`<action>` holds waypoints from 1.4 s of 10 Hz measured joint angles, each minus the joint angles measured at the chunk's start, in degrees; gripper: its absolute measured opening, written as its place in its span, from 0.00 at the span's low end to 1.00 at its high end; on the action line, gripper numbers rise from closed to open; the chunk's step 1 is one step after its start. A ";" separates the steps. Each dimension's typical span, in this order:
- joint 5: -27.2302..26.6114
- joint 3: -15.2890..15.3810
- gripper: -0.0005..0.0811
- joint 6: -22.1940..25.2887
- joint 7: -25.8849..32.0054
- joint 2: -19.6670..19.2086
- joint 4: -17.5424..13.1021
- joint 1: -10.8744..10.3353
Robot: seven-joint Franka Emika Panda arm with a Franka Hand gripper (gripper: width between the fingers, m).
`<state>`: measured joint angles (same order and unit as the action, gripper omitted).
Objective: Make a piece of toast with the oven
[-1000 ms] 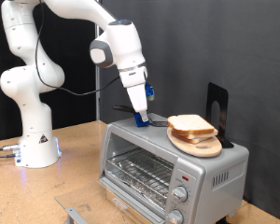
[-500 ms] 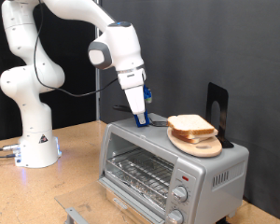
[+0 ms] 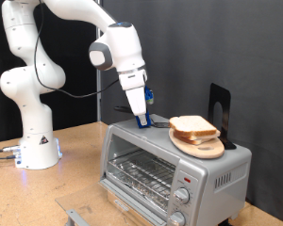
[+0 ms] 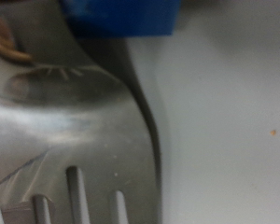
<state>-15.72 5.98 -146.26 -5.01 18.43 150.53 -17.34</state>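
I see the pale squarish toast slice lying flat on a round wooden board atop the silver toaster oven. My end effector touches the oven's top left; its opening I can't tell.

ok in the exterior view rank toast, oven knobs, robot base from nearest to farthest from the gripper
From the gripper, low over the oven top:
1. Toast, on the board to its right.
2. Oven knobs, below, at the oven's front right.
3. Robot base, far left on the table.
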 joint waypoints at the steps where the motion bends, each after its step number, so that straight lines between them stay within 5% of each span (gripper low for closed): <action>1: 0.08 0.01 0.86 0.00 -0.40 -0.13 0.00 0.08; 2: 0.23 0.02 0.86 -0.08 -0.83 -0.26 0.00 0.16; 3: 0.32 0.03 0.63 -0.25 -1.04 -0.39 0.00 0.19; 4: 0.35 0.03 0.63 -0.43 -1.08 -0.42 -0.06 0.23; 5: 0.36 0.03 0.48 -0.43 -1.09 -0.44 -0.07 0.25; 11: -3.51 -0.17 0.48 0.18 1.34 0.47 -1.00 -0.46; 14: -5.13 -0.34 0.48 5.50 2.84 3.44 -3.33 -0.71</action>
<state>-20.85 5.64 -140.76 -2.18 21.86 147.21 -18.05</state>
